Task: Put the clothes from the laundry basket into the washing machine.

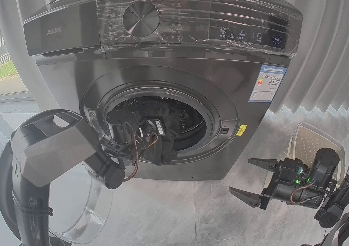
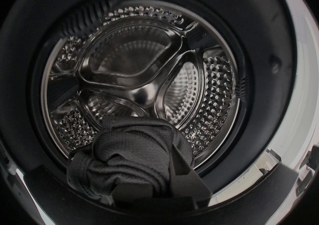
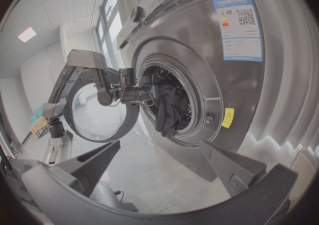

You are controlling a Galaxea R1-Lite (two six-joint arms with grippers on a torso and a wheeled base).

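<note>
One black garment (image 3: 171,109) drooping vertically over washing machine (image 1: 232,76) rim, clamped by left fingers (image 2: 186,176), right fingers (image 3: 232,166) apart.

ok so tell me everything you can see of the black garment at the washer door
The black garment is dark mesh-textured cloth, bunched and creased. The left gripper is shut on its bunched top at the mouth of the washing machine, in front of the steel drum. A loose fold hangs down over the lower door rim, outside the opening.
</note>
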